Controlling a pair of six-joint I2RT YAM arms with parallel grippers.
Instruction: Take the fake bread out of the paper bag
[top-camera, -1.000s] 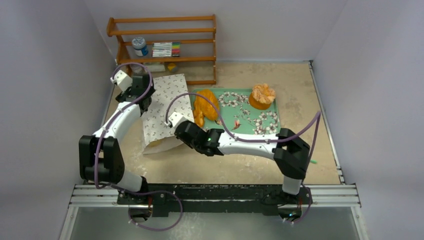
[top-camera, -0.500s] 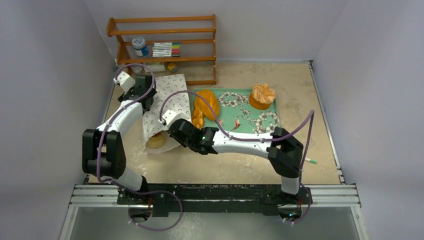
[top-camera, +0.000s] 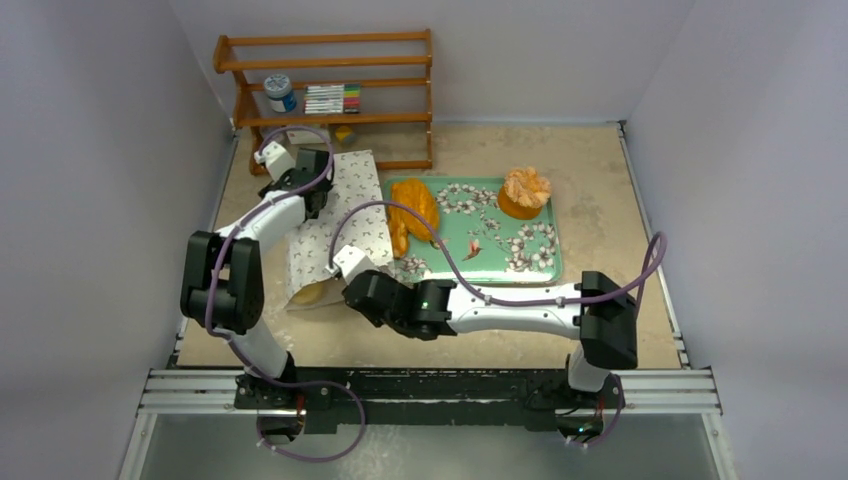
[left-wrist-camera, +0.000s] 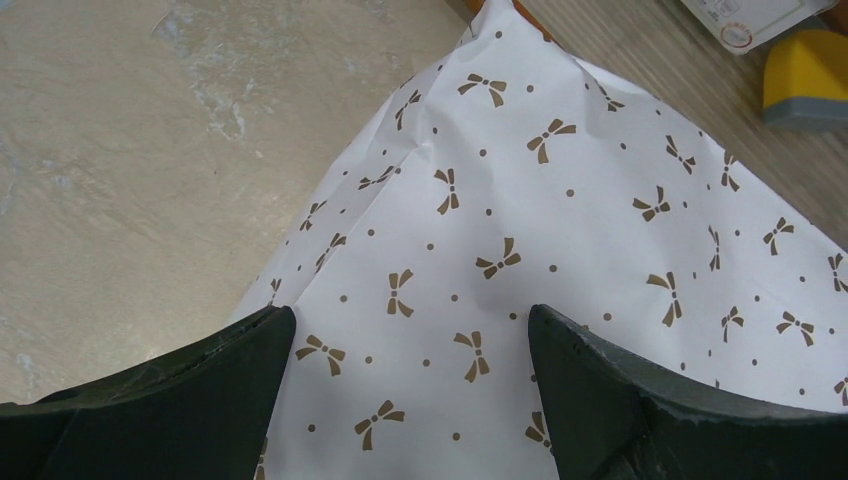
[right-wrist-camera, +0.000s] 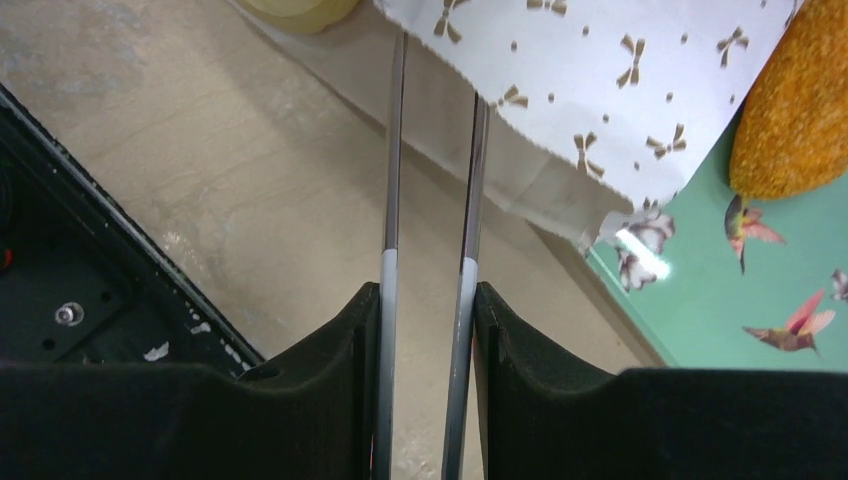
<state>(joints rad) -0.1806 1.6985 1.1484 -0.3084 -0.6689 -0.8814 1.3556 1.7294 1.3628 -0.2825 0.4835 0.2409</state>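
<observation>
Fishing at the paper bag's (top-camera: 340, 215) mouth, your right gripper (right-wrist-camera: 428, 300) clamps tongs (right-wrist-camera: 392, 180); left gripper (left-wrist-camera: 412, 325) hangs open. Next: pinch the seemingly pale bread (top-camera: 308, 292).

The left arm (top-camera: 262, 215) and the right arm (top-camera: 520, 312) had white tubes and black joints. A purple cable (top-camera: 436, 243) looped along each. A tiny green light (top-camera: 423, 291) glowed on the right one. The fingers (left-wrist-camera: 620, 400) were thick and black.

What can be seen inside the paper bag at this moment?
At the paper bag's open near end, one pale yellow bread shows. Whatever lies deeper is covered by the paper.
</observation>
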